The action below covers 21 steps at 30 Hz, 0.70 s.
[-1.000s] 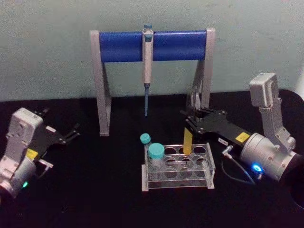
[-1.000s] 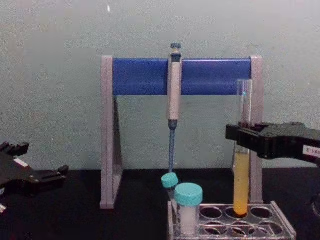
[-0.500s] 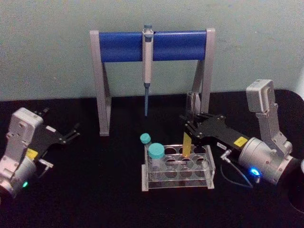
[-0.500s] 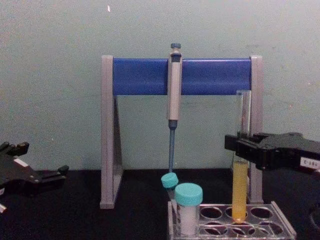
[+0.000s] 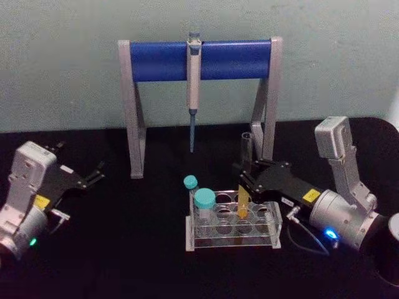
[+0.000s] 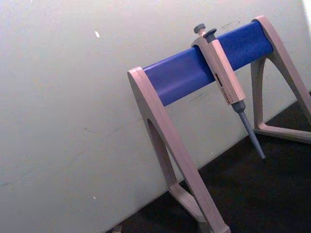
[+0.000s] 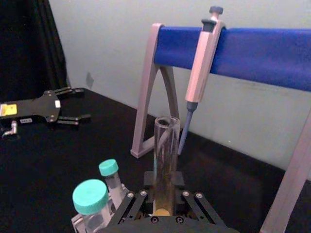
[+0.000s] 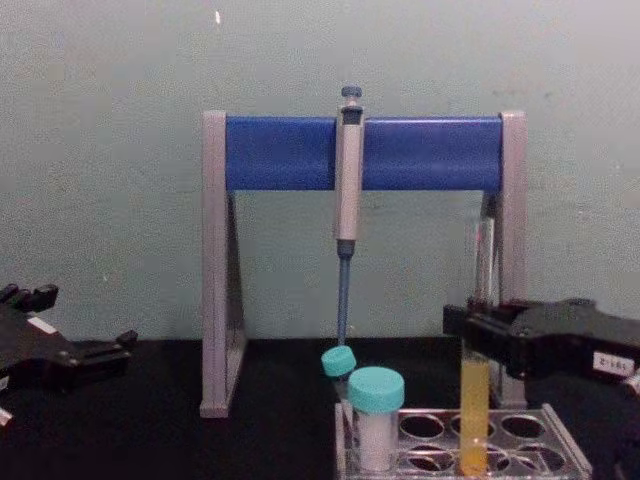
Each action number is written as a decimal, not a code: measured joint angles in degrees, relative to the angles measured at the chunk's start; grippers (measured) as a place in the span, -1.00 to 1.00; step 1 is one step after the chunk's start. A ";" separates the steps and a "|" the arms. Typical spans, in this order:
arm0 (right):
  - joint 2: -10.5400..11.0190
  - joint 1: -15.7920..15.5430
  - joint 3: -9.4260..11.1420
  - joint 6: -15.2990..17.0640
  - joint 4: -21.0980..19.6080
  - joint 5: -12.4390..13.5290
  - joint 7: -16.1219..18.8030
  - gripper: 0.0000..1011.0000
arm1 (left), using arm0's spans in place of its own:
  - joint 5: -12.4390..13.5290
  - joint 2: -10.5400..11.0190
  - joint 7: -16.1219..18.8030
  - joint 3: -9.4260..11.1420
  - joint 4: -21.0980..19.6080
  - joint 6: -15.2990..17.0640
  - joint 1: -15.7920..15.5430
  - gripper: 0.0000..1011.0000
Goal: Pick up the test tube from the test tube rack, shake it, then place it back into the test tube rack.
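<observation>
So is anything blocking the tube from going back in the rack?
Nothing visible. The right gripper holds the test tube, whose lower end is inside a hole of the test tube rack. The teal-capped tubes stand apart at the rack's left end. The left gripper rests far left.

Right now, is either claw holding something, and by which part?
The right claw grips the glass tube at its middle, just above the yellow liquid. The left claw is open, empty.

Glossy clear glass test tube [image 8: 476, 390], clear plastic test tube rack [image 5: 234, 225], matt black table [image 5: 124, 249].
</observation>
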 joint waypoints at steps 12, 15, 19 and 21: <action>-0.55 -0.25 -0.05 0.73 1.41 -0.29 -0.20 -0.54 | 0.00 0.00 0.00 0.00 0.00 0.00 0.00 1.00; -0.70 -0.28 -0.09 0.89 1.74 -0.35 -0.21 -0.54 | 0.00 0.00 0.00 0.00 0.00 0.00 0.00 1.00; -0.85 -0.28 -0.13 1.08 2.12 -0.39 -0.20 -0.54 | 0.00 0.00 0.00 0.00 0.00 0.00 0.00 1.00; -0.90 -0.28 -0.15 1.19 2.28 -0.40 -0.19 -0.54 | 0.00 0.00 0.00 0.00 0.00 0.00 0.00 1.00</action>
